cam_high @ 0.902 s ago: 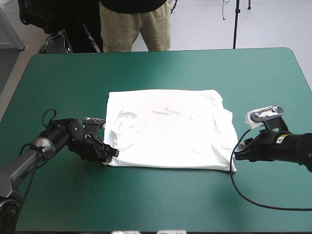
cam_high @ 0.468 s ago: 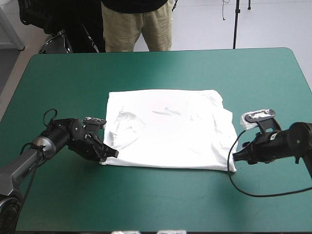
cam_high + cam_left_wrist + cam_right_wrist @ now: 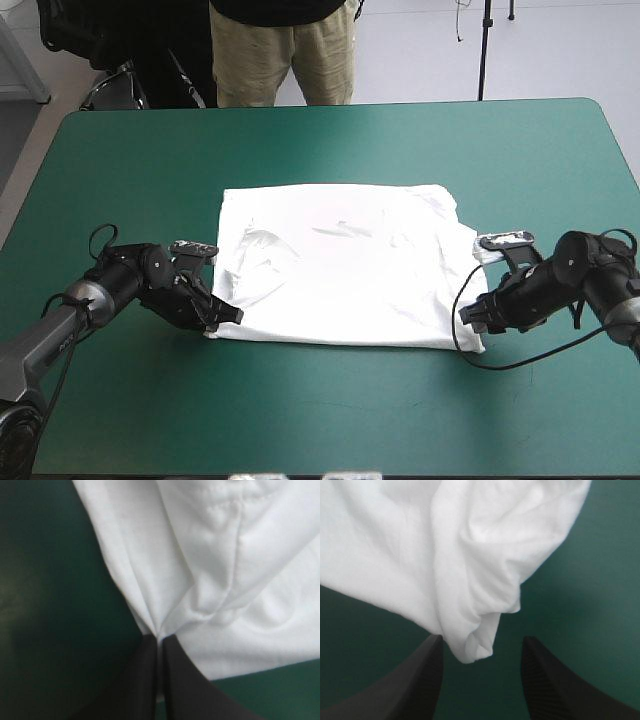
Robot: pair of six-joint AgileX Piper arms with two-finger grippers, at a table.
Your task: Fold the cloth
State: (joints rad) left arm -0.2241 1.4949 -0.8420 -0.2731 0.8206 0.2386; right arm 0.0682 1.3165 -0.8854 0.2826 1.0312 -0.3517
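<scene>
The near right corner of the T-shirt (image 3: 340, 265) now lies below the half-open right tool (image 3: 481, 641), which has slid in toward it. The T-shirt lies flat at the middle of the worktop (image 3: 150, 160); the left tool (image 3: 160, 640) pinches its near left corner.

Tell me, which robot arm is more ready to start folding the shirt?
The left arm. Its jaws are shut on the T-shirt's near corner. The right arm's jaws stand open, with the other near corner still below them and not pinched yet.
</scene>
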